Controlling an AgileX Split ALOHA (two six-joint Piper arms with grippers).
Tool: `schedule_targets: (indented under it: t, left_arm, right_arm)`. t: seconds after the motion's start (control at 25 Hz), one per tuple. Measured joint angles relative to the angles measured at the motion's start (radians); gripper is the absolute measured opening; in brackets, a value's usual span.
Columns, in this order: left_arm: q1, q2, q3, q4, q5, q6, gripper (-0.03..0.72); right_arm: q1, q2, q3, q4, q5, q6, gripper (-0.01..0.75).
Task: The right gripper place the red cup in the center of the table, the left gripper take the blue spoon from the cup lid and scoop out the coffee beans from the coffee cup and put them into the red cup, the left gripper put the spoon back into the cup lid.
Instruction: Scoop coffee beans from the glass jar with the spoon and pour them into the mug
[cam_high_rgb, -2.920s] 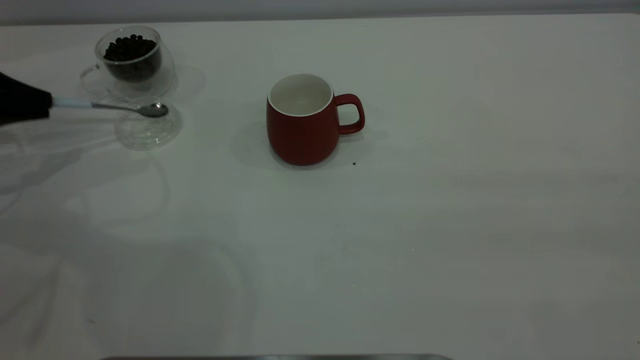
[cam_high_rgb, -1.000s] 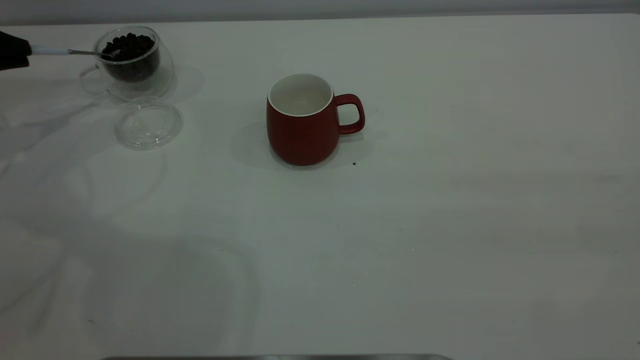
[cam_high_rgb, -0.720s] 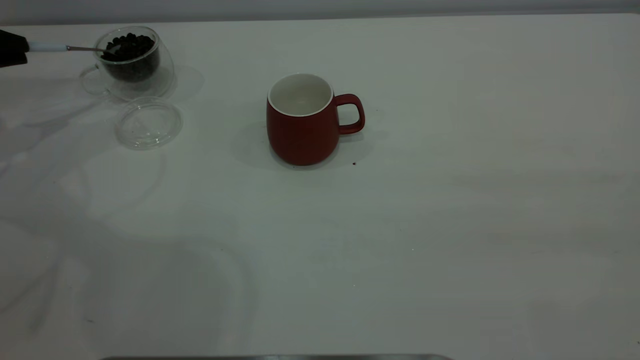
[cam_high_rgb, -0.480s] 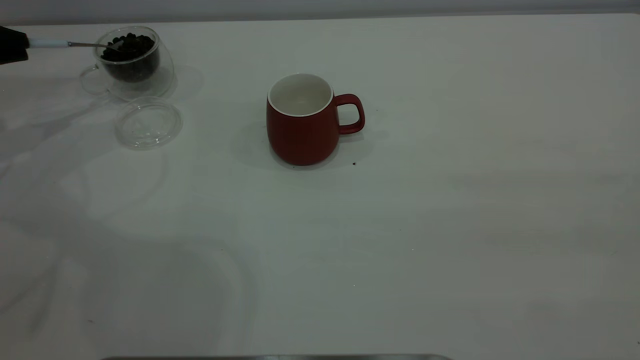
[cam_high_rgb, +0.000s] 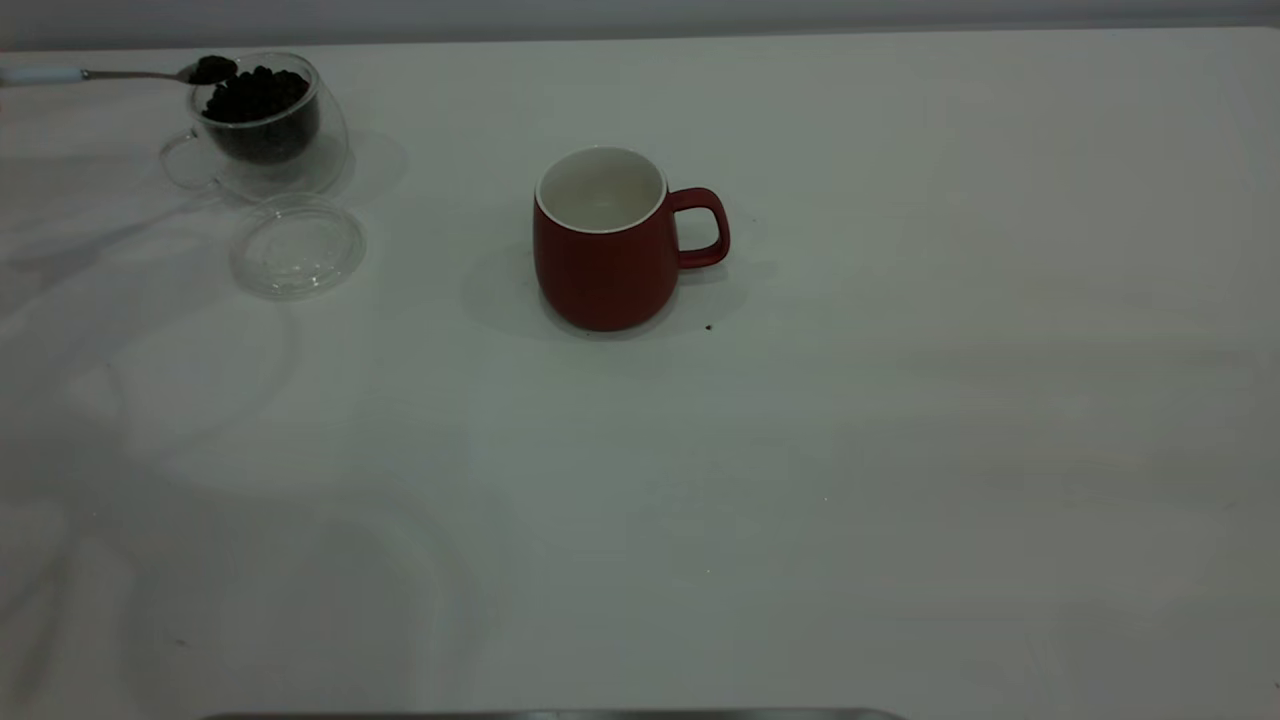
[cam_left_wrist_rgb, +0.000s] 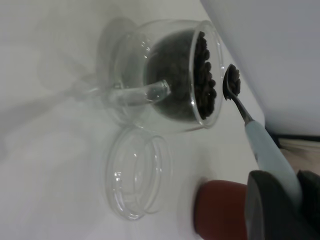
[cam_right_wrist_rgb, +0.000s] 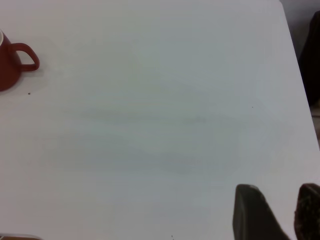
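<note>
Lifting clear of the coffee cup (cam_high_rgb: 262, 125): blue spoon (cam_high_rgb: 120, 73), bowl heaped with coffee beans (cam_left_wrist_rgb: 233, 81), just above the glass rim at the table's (cam_high_rgb: 900, 450) far left. Left gripper (cam_left_wrist_rgb: 280, 200) clamped on the pale handle. Right gripper (cam_right_wrist_rgb: 277, 212) parked well apart, fingers slightly parted, empty. Red cup (cam_high_rgb: 605, 240) upright at center, no beans inside; cup lid (cam_high_rgb: 297, 245) beside the glass. Risk: beans rolling off during the long carry if tilted or jolted.
</note>
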Motion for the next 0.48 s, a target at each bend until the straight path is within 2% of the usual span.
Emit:
schedule_targets:
  t: [0.28,0.48]
  left_arm:
    - [0.004,0.0,0.0,0.0,0.068,-0.005,0.123]
    - [0.004,0.0,0.0,0.0,0.077,-0.02,0.123]
  right_arm:
    - [0.0,0.0,0.0,0.0,0.0,0.0,0.243]
    - [0.0,0.0,0.0,0.0,0.0,0.0,0.243]
